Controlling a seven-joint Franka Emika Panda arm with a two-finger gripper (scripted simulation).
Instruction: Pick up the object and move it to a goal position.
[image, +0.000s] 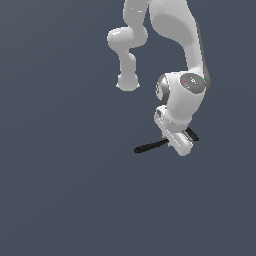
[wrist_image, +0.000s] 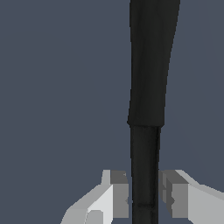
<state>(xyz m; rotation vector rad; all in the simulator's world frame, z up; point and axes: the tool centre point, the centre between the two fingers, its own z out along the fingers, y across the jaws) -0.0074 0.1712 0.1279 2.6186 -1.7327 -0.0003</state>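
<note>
The object (image: 150, 147) is a thin black spoon-like utensil. In the exterior view it sticks out on both sides of the white hand, its long part toward that view's left. My gripper (image: 178, 142) sits right over its middle, and the hand hides the fingertips there. In the wrist view the object (wrist_image: 151, 65) runs lengthwise between the two grey finger pads (wrist_image: 120, 194). The narrower stem lies in my gripper (wrist_image: 144, 199), and the pads are close to it on both sides. I cannot tell whether it is off the ground.
The ground is a plain dark grey-blue surface (image: 60, 190) with nothing else on it. The white arm links (image: 175, 30) rise above the gripper toward the top of the exterior view. No goal marker shows.
</note>
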